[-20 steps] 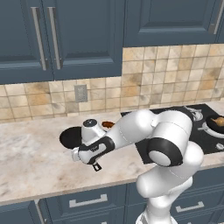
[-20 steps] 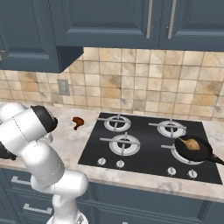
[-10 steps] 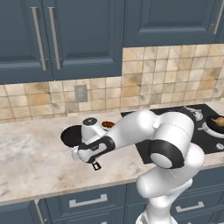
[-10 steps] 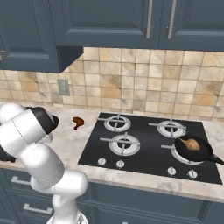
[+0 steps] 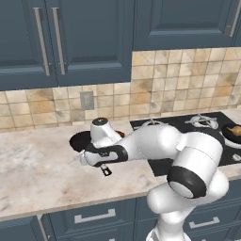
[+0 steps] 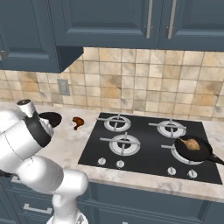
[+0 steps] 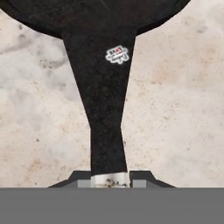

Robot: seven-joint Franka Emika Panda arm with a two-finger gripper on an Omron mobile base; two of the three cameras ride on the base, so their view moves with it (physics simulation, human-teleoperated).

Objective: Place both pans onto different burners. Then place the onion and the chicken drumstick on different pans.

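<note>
two pans: one on the worktop [image 5: 42, 183] at centre-left of the left base view [image 5: 81, 140], the other on the lower-right burner of the cooktop [image 6: 148, 146] with one onion in it [image 6: 190, 143]. one drumstick [image 6: 78, 122] lies on the stone left of the cooktop. four burners. claw [image 7: 109, 180] at the bottom of the hand view, clenched on the pale tip of the near pan's handle [image 7: 105, 109]. versus a second ago: jaws slightly tighter, pans unmoved.

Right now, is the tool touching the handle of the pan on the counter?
Touching. In the hand view the tool has its two tips pressed against both sides of the handle's pale end, no gap visible.
</note>
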